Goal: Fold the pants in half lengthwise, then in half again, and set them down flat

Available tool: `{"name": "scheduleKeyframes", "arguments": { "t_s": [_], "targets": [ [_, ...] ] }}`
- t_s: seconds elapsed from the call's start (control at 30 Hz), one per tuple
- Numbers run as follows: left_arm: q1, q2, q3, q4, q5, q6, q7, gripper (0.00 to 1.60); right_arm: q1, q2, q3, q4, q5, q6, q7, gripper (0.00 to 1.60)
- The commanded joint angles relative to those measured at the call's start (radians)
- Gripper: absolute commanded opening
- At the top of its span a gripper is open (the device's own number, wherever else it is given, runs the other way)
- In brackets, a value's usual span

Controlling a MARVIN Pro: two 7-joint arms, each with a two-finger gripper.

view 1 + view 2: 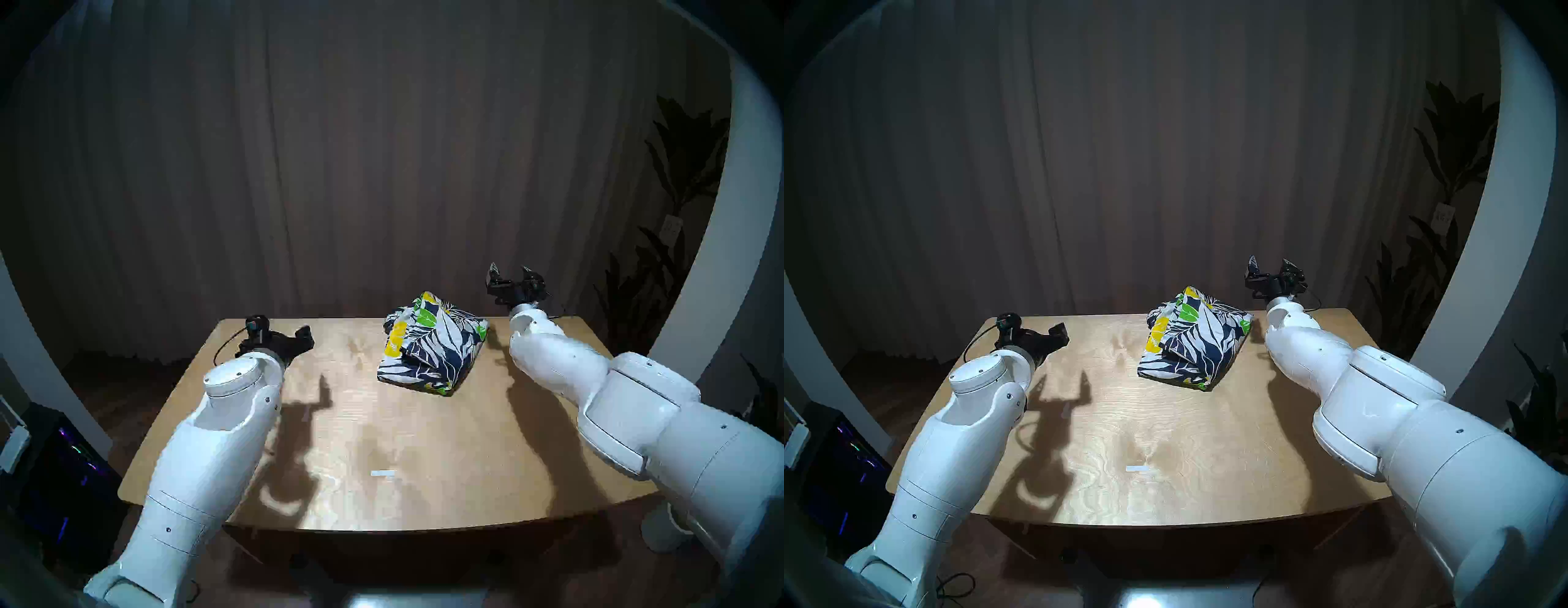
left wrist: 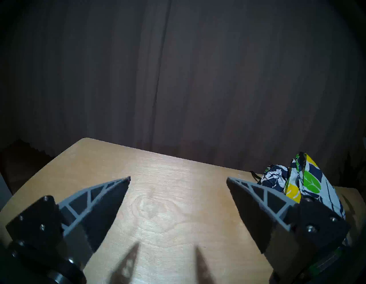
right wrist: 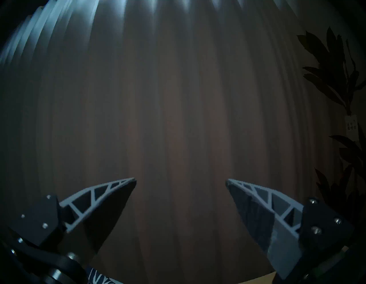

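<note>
The pants (image 1: pixel 432 344) lie as a folded bundle on the wooden counter (image 1: pixel 382 446), near its far edge and right of the middle, closer to the far right corner than to the far left one. The bundle is not fully flat: its far end humps up in a peak, where yellow and bright green patches show among the navy and white leaf print. In the left wrist view the pants (image 2: pixel 309 182) show at the right, behind the right-hand finger.

The left pincer (image 1: pixel 297 339) hovers over the far left part of the counter, well apart from the pants, its 2 fingers spread wide with nothing between them; the left wrist view shows only bare wood in the gap of the pincer (image 2: pixel 178 178).

The right pincer (image 1: pixel 511 276) is raised over the far right part of the counter, tilted upward toward the dark curtain (image 1: pixel 382 148), just right of the pants but clear of them. Its fingers also stand wide and empty, and in the right wrist view only curtain fills the gap of the pincer (image 3: pixel 181 180)

A small white strip (image 1: pixel 383 473) lies on the counter toward the near edge, about mid-width
</note>
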Motion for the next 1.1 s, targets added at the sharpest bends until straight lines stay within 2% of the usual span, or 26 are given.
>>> {"name": "scheduleKeyframes", "arguments": {
  "t_s": [0.0, 0.43, 1.07],
  "targets": [
    [-0.057, 0.013, 0.015, 0.013, 0.057, -0.039, 0.011, 1.60, -0.017, 0.018, -0.007, -0.014, -0.007, -0.013, 0.038, 1.60],
    [-0.105, 0.021, 0.073, 0.073, 0.143, -0.087, 0.044, 1.60, -0.078, 0.029, -0.009, -0.031, -0.009, -0.014, 0.084, 1.60],
    [-0.144, 0.026, 0.147, 0.133, 0.232, -0.140, 0.084, 1.60, -0.118, 0.045, 0.045, -0.050, 0.041, -0.003, 0.105, 1.60]
  ]
}}
